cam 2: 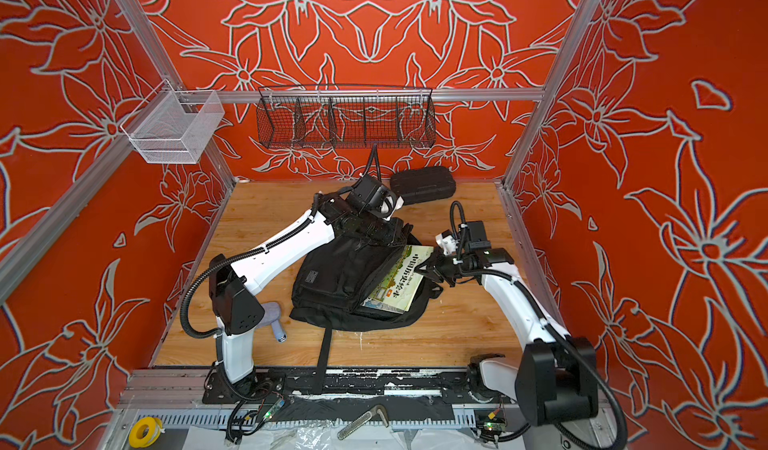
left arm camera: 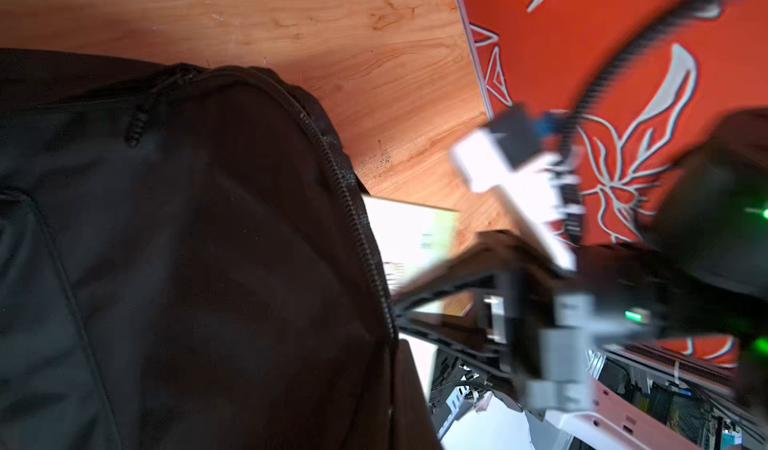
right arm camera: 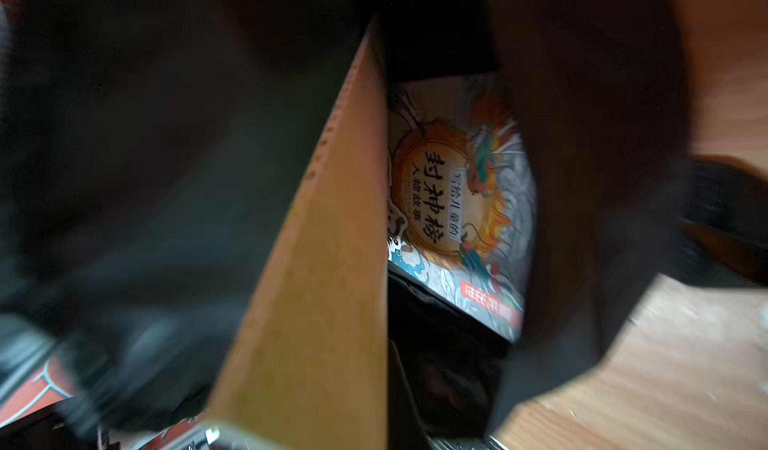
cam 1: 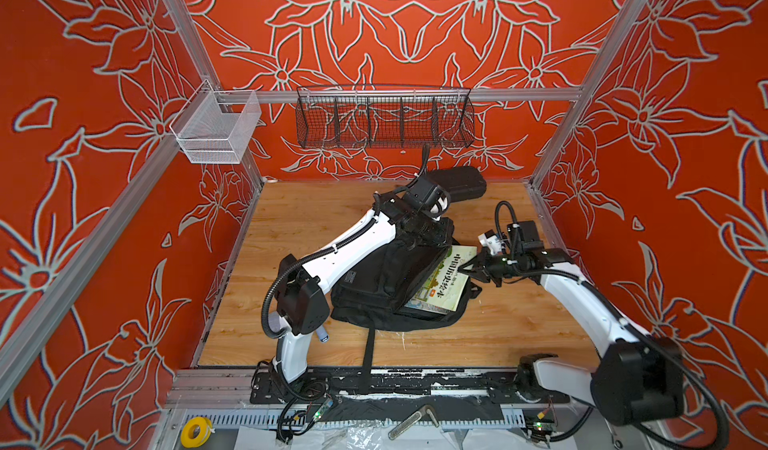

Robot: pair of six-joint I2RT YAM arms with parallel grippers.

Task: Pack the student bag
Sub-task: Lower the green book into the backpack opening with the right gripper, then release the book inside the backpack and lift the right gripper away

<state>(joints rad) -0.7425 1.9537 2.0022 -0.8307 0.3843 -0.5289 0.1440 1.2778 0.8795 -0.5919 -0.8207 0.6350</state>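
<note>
The student bag, a soft black backpack, lies mid-table in both top views with its main opening facing right. My left gripper is shut on the bag's upper edge and holds it lifted. My right gripper is shut on a green-and-cream book that sits partly inside the opening. In the right wrist view that book shows edge-on, and another book with a colourful dragon cover lies inside the bag.
A black hard-shell case lies at the back. A black wire basket and a white mesh basket hang on the frame. A pale blue object lies by the left arm. A bag strap hangs over the front edge.
</note>
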